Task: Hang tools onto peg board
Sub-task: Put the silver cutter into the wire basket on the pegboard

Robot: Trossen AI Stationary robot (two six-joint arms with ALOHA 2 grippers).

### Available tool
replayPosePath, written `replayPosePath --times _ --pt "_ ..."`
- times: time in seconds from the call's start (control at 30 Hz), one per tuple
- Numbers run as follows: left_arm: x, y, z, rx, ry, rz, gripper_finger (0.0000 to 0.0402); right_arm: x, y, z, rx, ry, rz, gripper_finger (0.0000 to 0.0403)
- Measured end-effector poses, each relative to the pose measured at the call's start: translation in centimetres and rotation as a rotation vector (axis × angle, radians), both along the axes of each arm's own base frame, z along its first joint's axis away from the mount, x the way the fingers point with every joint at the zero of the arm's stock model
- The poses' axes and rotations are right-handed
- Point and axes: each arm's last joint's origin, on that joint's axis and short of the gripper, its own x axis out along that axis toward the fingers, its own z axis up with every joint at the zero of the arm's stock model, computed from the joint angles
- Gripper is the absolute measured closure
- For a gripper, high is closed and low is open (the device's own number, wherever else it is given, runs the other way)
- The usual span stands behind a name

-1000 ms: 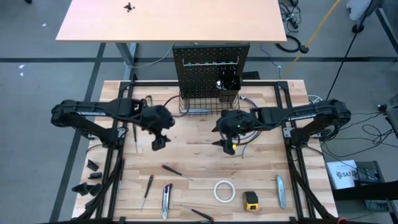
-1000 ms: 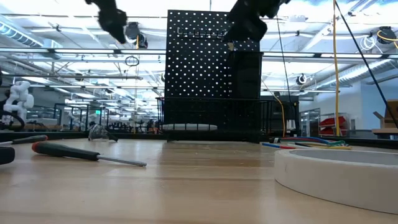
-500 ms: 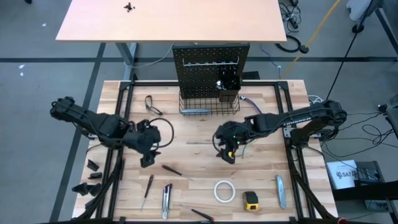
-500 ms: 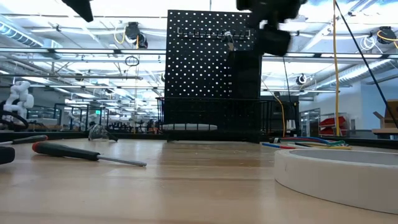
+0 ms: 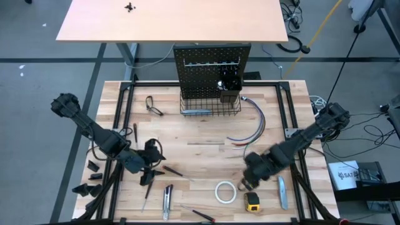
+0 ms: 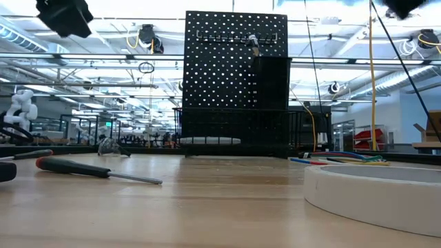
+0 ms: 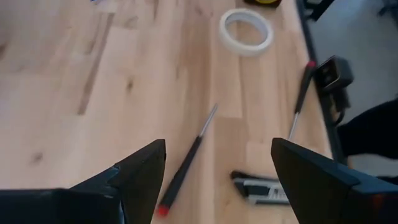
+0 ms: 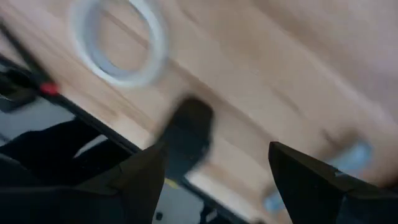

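The black peg board (image 5: 212, 69) stands upright at the table's far edge, with a wire basket (image 5: 209, 105) at its foot. Tools lie flat on the table: pliers (image 5: 152, 104), screwdrivers (image 5: 172, 170) (image 5: 147, 194), utility knives (image 5: 167, 201) (image 5: 282, 192), a white tape roll (image 5: 225, 192) and a yellow tape measure (image 5: 252, 201). My left gripper (image 5: 147, 175) (image 7: 217, 149) hovers open above a screwdriver (image 7: 186, 168) at the near left. My right gripper (image 5: 245, 182) (image 8: 216, 149) hovers open between the tape roll (image 8: 121, 46) and the tape measure (image 8: 186, 140), holding nothing.
A bundle of curved coloured wires (image 5: 250, 128) lies right of centre. Another screwdriver (image 5: 199, 214) lies at the near edge. Black frame rails (image 5: 119, 125) run along both table sides. Bare wood stretches across the table's middle.
Both arms have swung away from the peg board toward the table's near edge and sunk. The left gripper went to the near left, over the screwdrivers. The right gripper went to the near right, over the tape roll and tape measure, rolling its wrist. No tool has moved.
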Motion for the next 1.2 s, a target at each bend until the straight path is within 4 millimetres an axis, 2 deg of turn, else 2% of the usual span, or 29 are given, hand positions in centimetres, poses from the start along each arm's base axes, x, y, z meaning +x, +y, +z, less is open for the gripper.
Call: replayPosePath --times 0.13,0.3,0.57,0.9,1.03,1.2 --pt "0.3 -0.2 -1.2 -0.046 -0.063 0.000 0.0110 -2.7 1.7 -0.3 -0.058 0.141 -0.081 0.0129" --pt "0.4 -0.4 -1.1 -0.060 -0.092 -0.033 0.0110 -5.6 2.8 -2.0 -0.072 0.214 -0.116 0.0129" --pt "0.6 -0.5 -0.8 -0.071 -0.127 -0.048 0.0110 -8.8 2.5 -7.2 -0.054 0.246 -0.244 0.0129" --pt "0.6 -0.6 -0.9 -0.094 -0.118 -0.034 0.0110 -10.9 1.6 -11.7 -0.034 0.247 -0.224 0.0135" --pt "0.8 -0.4 -0.8 -0.097 -0.125 -0.022 0.0110 -11.1 1.3 -12.7 0.015 0.241 -0.213 0.0175" --pt "0.9 -0.2 -0.7 -0.082 -0.147 0.015 0.0110 -11.0 1.1 -12.8 0.007 0.245 -0.224 0.0281"
